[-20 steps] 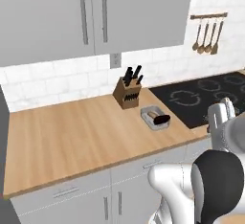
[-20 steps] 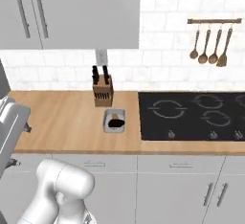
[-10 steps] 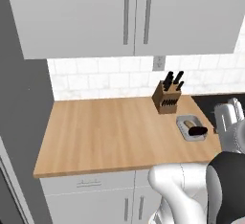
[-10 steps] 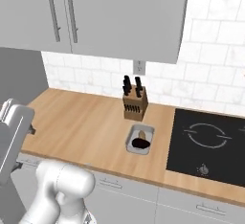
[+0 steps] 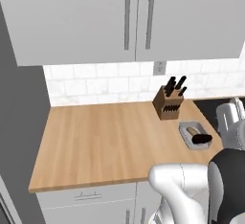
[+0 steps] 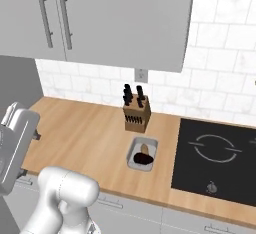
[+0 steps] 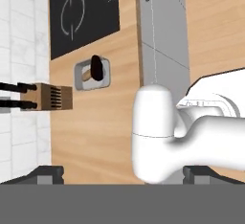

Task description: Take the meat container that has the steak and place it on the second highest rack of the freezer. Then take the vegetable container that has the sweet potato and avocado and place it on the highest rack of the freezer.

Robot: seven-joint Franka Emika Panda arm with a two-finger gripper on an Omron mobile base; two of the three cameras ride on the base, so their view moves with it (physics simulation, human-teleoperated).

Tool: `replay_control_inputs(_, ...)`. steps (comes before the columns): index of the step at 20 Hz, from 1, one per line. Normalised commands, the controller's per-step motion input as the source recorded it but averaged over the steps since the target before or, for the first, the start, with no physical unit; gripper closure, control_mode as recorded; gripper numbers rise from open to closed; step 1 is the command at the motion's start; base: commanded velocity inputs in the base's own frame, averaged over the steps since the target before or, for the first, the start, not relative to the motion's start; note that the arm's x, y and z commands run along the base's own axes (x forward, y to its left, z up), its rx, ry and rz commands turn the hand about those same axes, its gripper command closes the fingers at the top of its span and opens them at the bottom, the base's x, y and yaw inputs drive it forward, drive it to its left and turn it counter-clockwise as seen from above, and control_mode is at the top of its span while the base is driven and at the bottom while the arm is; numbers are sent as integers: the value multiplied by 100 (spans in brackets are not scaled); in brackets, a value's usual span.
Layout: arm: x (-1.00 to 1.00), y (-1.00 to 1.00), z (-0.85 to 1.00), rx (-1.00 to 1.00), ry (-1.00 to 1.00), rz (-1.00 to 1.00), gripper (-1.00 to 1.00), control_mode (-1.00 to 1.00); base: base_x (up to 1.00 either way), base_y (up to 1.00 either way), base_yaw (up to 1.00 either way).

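Note:
The vegetable container (image 5: pixel 195 136) is a shallow light-grey tray on the wooden counter, in front of the knife block. In it lie the dark avocado (image 5: pixel 202 139) and the tan sweet potato (image 5: pixel 192 131). The same tray (image 6: pixel 142 154) shows in the right base view, and the hand view has it far off (image 7: pixel 93 73) with the avocado (image 7: pixel 96 67) on top. My gripper (image 7: pixel 123 174) is open, its fingertips (image 7: pixel 45 173) wide apart, with nothing between them, far from the tray. The meat container, the steak and the freezer's racks are out of view.
A knife block (image 5: pixel 168 101) stands at the backsplash behind the tray. The black cooktop (image 6: pixel 220 158) lies right of the tray. Wall cabinets (image 5: pixel 134 17) hang over the counter. A tall grey cabinet side (image 5: pixel 19 122) closes the counter's left end.
The whole picture has shifted: the base has moved, so the tray and knife block slid right in the left base view. The tray lies where it was on the counter. The gripper stays open.

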Motion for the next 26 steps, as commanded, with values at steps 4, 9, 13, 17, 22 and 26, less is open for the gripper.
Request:
replay_control_inputs(4, 0, 0, 0, 0, 0, 0, -100, 100, 10, -17, -6)
replay_control_inputs(9, 23, -17, -15, -1, 0, -18, -100, -100, 8, -14, -6)
replay_control_inputs(13, 51, -3, -19, 0, 0, -31, -100, -100, 0, 0, 0)
replay_control_inputs(17, 74, -1, -37, 0, 0, -13, -100, -100, 0, 0, 0)
replay_control_inputs(22, 79, -13, -63, 0, -1, -26, -100, -100, 0, 0, 0)
replay_control_inputs(26, 43, -6, -91, -1, -5, -42, -100, -100, 0, 0, 0)
